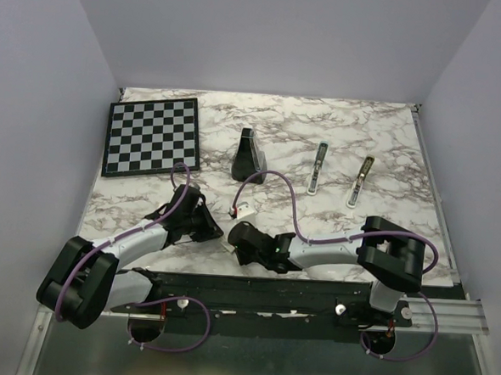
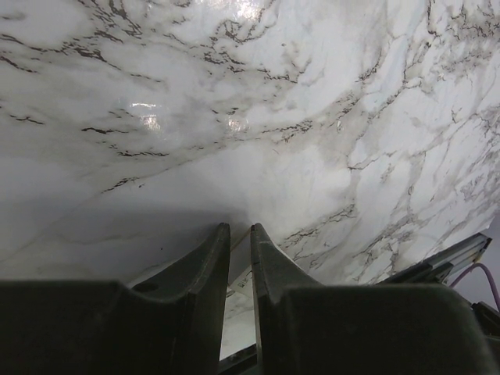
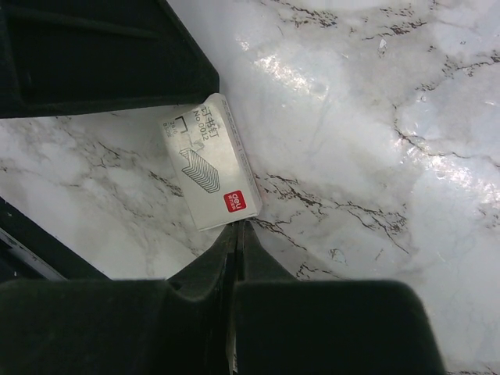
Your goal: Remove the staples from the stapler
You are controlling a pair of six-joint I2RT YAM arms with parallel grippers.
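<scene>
Stapler (image 1: 318, 168): one, lying flat on the marble table (image 1: 390, 128), right of centre in the upper half of the top view. Dark teal end toward the top of the frame, pale end toward the bottom. Neither gripper touches it; both are well apart from it, lower in the frame.

Top view, left to right:
- 1 chessboard (image 1: 151, 136), upper left, flat on the table.
- 1 left gripper (image 1: 214, 229), lower centre-left, pointing right, low over the table.
- 1 right gripper (image 1: 237, 238), just right of the left one, pointing left. The two tips are near each other.
- 1 black wedge (image 1: 250, 153), upper centre, standing upright, narrow end up.
- Stapler, as above, right of the wedge.
- 1 second slim bar (image 1: 361, 181), just right of the stapler and apart from it, slightly tilted, brownish end up.

Left wrist view: left gripper (image 2: 240, 226) fingers almost pressed together with a thin slit between them, the edge of the small white staple box in it, bare marble ahead.

Right wrist view: right gripper (image 3: 237, 225) fingers pressed together, pinching nothing. 1 small white staple box (image 3: 209, 160) lies flat just ahead of the tips, its red-label end right at them.
</scene>
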